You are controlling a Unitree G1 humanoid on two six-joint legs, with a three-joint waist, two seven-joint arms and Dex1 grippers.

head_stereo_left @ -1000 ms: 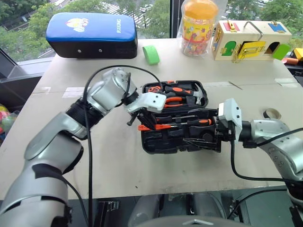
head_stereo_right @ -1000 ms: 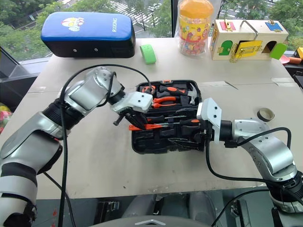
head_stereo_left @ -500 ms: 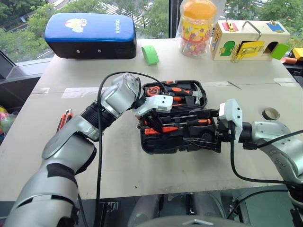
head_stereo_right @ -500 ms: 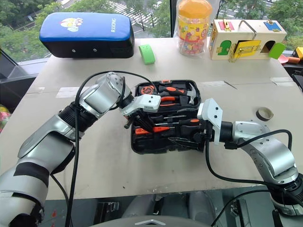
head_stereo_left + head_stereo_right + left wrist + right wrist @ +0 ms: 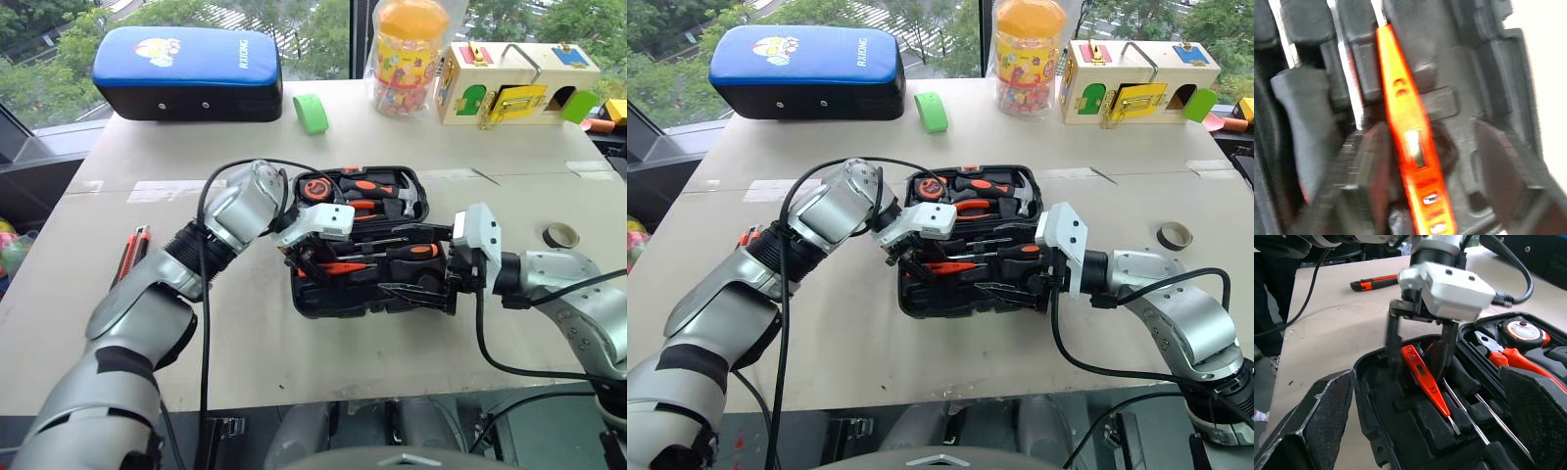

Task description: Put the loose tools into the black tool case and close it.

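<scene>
The black tool case [image 5: 323, 300] lies open in the middle of the table. Pliers, a tape measure and two orange-and-black-handled screwdrivers [image 5: 409, 253] sit in its recesses. My left gripper [image 5: 312, 264] reaches down into the case's left end, open. Its fingers [image 5: 1393, 340] stand on either side of the slim orange tester screwdriver [image 5: 1408, 142], which lies loose in the case. My right gripper [image 5: 453, 277] is at the case's right edge, open wide. The orange-and-black utility knife [image 5: 132, 250] lies on the table to the left. A small black tape roll [image 5: 561, 235] rests at the far right.
At the back stand a blue-topped padded case [image 5: 186, 73], a green tape roll [image 5: 313, 113], a clear jar with an orange lid [image 5: 411, 59] and a wooden latch box [image 5: 519, 83]. A cable loops above my left wrist.
My left gripper carried the orange tester from the case's left rim into the case, then opened and let it go. The right arm kept still.
</scene>
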